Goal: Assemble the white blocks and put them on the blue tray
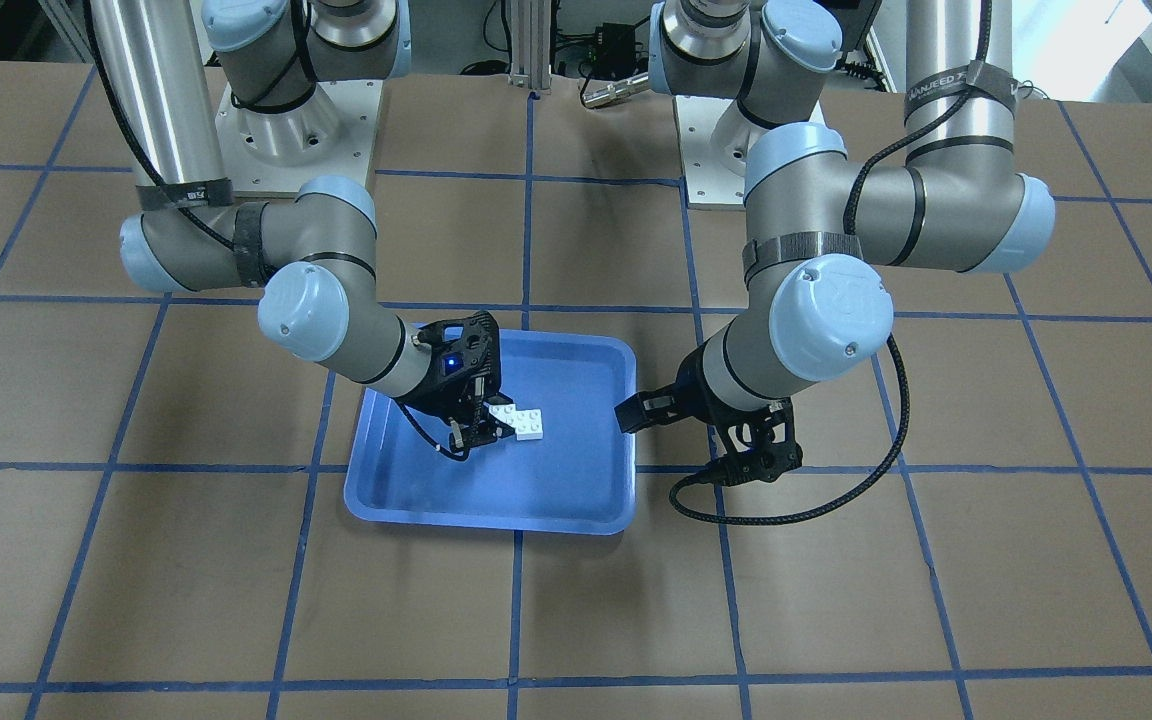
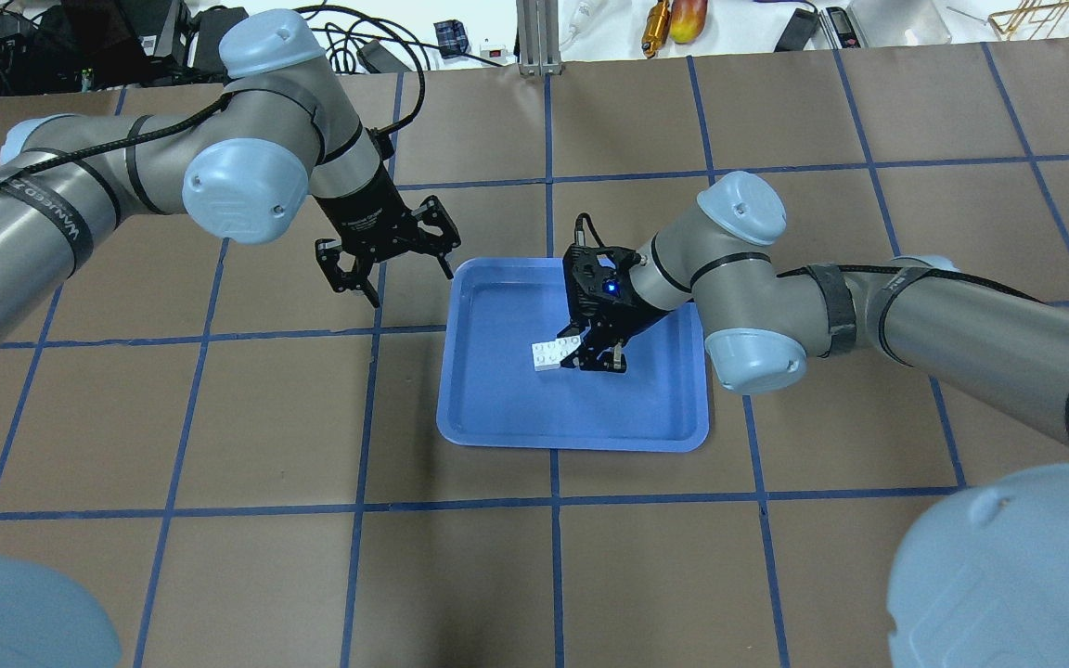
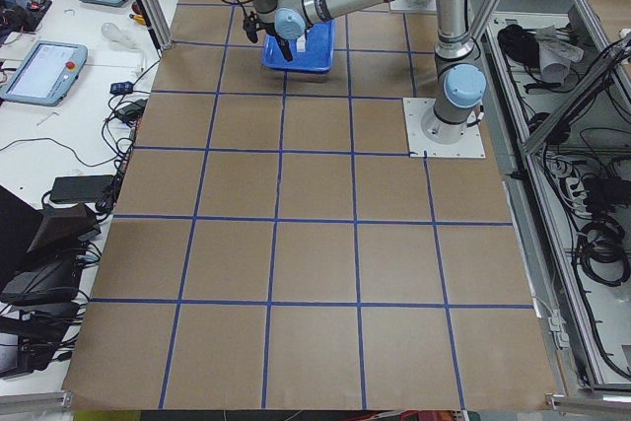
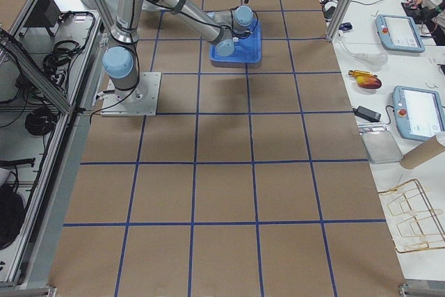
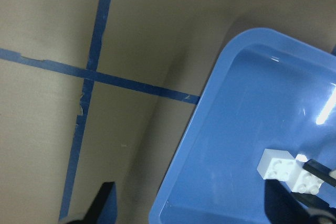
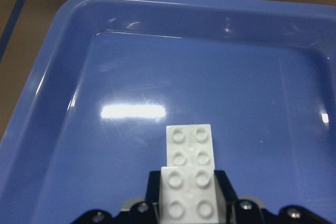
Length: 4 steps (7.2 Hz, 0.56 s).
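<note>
The blue tray (image 2: pixel 572 436) lies mid-table. My right gripper (image 2: pixel 598 360) is low inside it, shut on the two white blocks (image 2: pixel 556 353). The blocks are joined with an offset, and one sticks out past the fingers. The right wrist view shows the blocks (image 6: pixel 190 177) studs-up just over the tray floor (image 6: pixel 63 77). Whether they touch it I cannot tell. My left gripper (image 2: pixel 386 269) is open and empty above the table, just outside the tray's far left corner. The front view shows the tray (image 1: pixel 496 515), blocks (image 1: pixel 521 420), right gripper (image 1: pixel 476 432) and left gripper (image 1: pixel 636 412).
The table is brown paper with a blue tape grid (image 2: pixel 553 501). The arms' base plates (image 1: pixel 296 120) stand at the robot's side. A black cable loop (image 1: pixel 786 512) hangs from the left wrist beside the tray. Tools and cables (image 2: pixel 674 23) lie beyond the far edge.
</note>
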Tool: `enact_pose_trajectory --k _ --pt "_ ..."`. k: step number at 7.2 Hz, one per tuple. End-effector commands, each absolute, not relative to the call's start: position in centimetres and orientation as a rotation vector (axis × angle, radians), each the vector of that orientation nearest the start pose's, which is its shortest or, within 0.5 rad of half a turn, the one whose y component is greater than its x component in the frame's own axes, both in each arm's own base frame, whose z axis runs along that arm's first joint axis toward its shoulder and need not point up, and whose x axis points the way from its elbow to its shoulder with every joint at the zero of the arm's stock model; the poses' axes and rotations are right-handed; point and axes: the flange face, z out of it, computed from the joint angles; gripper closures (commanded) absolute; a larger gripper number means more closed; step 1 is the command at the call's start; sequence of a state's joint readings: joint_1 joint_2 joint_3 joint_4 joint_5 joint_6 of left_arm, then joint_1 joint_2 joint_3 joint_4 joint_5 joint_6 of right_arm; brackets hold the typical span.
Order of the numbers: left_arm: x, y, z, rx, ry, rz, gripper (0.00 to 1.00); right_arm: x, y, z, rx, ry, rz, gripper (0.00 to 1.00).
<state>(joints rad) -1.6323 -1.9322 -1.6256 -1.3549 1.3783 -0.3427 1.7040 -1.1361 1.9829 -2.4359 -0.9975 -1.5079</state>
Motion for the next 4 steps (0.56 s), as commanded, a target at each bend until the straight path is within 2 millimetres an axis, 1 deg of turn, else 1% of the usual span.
enact_pose_trajectory --k 1,2,3,4 --pt "-18.92 -57.68 28.84 -0.489 3.233 0.38 0.0 25.77 -51.13 16.47 -1.948 1.81 -0.509 0.96" --pt "-18.81 -57.53 29.12 -0.491 3.23 0.384 0.0 25.81 -51.41 15.89 -1.954 1.811 -0.522 0.96" --pt "-18.7 -57.23 29.66 -0.492 3.228 0.395 0.0 25.81 -51.42 15.8 -1.953 1.811 -0.52 0.96" --pt "-18.61 -57.23 29.75 -0.492 3.229 0.393 0.0 25.8 -51.36 15.83 -1.953 1.811 -0.52 0.95"
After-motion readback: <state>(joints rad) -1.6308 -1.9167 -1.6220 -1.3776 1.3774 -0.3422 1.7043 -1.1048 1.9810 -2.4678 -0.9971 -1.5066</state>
